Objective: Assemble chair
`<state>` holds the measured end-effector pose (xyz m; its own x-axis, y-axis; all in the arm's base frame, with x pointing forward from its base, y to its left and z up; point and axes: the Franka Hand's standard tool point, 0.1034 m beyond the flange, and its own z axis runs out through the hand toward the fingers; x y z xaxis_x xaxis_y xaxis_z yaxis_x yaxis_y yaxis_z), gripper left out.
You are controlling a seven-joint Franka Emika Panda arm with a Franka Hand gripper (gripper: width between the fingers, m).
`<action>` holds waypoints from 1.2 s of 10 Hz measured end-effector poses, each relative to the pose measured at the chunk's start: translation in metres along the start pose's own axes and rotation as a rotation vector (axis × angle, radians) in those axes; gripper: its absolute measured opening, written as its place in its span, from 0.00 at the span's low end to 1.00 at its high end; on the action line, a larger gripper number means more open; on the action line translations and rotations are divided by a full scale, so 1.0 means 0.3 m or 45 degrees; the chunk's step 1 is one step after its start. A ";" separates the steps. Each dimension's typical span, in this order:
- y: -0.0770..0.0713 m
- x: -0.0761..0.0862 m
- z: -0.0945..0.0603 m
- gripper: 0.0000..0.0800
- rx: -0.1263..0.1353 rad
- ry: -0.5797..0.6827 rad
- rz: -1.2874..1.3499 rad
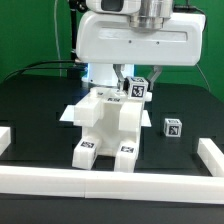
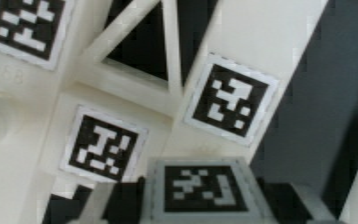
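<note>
A part-built white chair (image 1: 104,122) with marker tags stands at the middle of the black table. My gripper (image 1: 138,82) hangs over its top at the exterior view's right side. It is shut on a small white tagged block (image 1: 137,88) that is at the chair's upper edge. In the wrist view the block (image 2: 202,188) sits between the dark fingers (image 2: 130,198), close over the chair's tagged white panels (image 2: 229,95) and slanted bars. I cannot tell whether the block touches the chair.
A second small white tagged block (image 1: 172,127) lies loose on the table at the exterior view's right of the chair. A white rail (image 1: 110,182) runs along the front, with shorter rails at the left (image 1: 5,136) and right (image 1: 212,152).
</note>
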<state>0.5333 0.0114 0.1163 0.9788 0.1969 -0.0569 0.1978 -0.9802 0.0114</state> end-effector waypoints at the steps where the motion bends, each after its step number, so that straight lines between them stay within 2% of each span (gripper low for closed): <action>1: 0.000 0.000 0.000 0.35 0.000 0.000 0.009; 3: 0.005 0.008 0.002 0.35 -0.007 0.035 0.075; 6: 0.013 0.024 0.001 0.35 0.002 0.099 0.423; 9: 0.028 0.027 0.002 0.35 0.083 0.108 0.805; 11: 0.030 0.031 0.003 0.35 0.121 0.112 1.047; 12: 0.029 0.033 0.002 0.35 0.128 0.114 1.147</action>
<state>0.5448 0.0048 0.1151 0.7620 -0.6475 0.0091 -0.6453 -0.7604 -0.0729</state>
